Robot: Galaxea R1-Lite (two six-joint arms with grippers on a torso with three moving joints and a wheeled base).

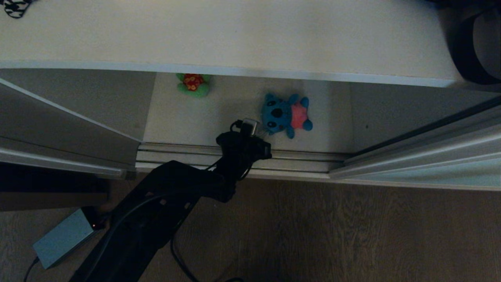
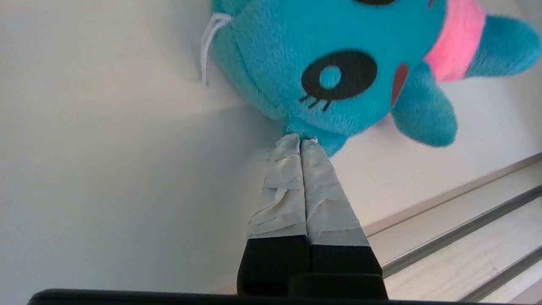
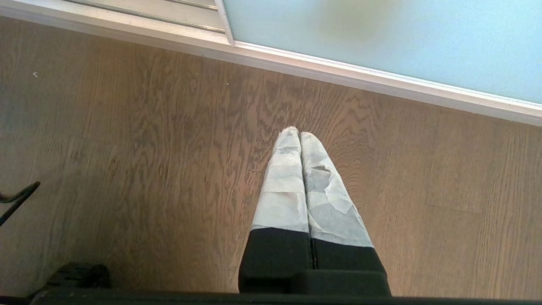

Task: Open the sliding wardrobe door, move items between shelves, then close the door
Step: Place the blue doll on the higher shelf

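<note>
We see the door (image 1: 422, 172) slid open at right. On the lower shelf (image 1: 188, 117), near its front edge, the left gripper (image 2: 301, 142) is closed at the blue toy's (image 1: 285, 113) ear; transfer and closing remain. Right gripper (image 3: 299, 133): fingers together, parked over the floor.

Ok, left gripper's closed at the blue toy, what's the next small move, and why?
Probably lift the left gripper slightly to test the grip. Its fingertips are shut at the edge of the blue toy's head, maybe pinching only a small nub of plush, while the toy lies on the lower shelf. A thin hold could slip before the move to the upper shelf.
</note>
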